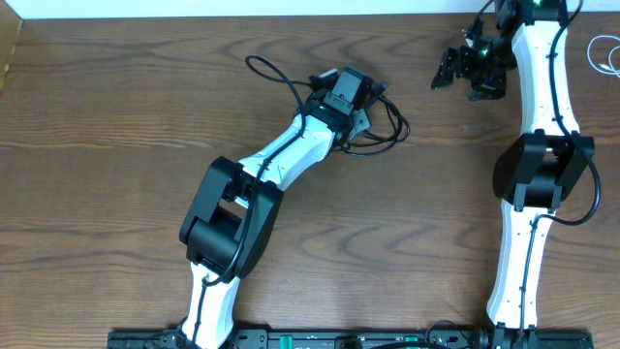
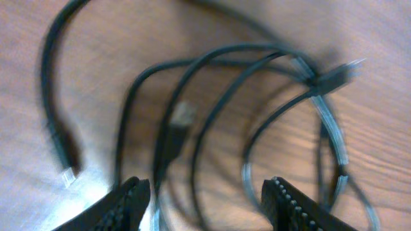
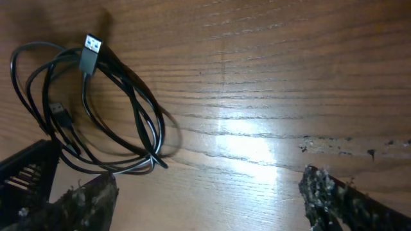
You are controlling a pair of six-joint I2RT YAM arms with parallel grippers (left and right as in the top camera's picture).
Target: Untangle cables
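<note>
- Black thin flexible cable (image 3: 131,97): coiled in several overlapping loops on the brown wooden table (image 1: 116,145), toward the far middle, right under the tip of the left arm.
- Ends in a flat silver-tipped USB plug (image 3: 92,48) at the coil's upper rim in the right wrist view, and in a smaller dark plug (image 3: 58,112) lying inside the loops.
- Thin white cable (image 1: 593,56): curled at the table's right edge, well apart from the black coil and not crossed with it, as far as can be made out.
- Left gripper (image 2: 209,205): released, fingers spread low over the coil. Black strands running through the gap, none pinched.
- Right gripper (image 3: 215,205): released and empty, fingers wide apart over bare wood near the coil.
- Step in hand, by judgement: lining up a first pinch on the black coil, with the loops not yet drawn apart.
- Next move, by judgement: closing on a single strand, best near a plug, then drawing it outward while the other arm pins the rest. Feeding the plug back through any loop it sits under.
- Risk: catching two or three strands together and tightening the bundle instead of loosening it.
</note>
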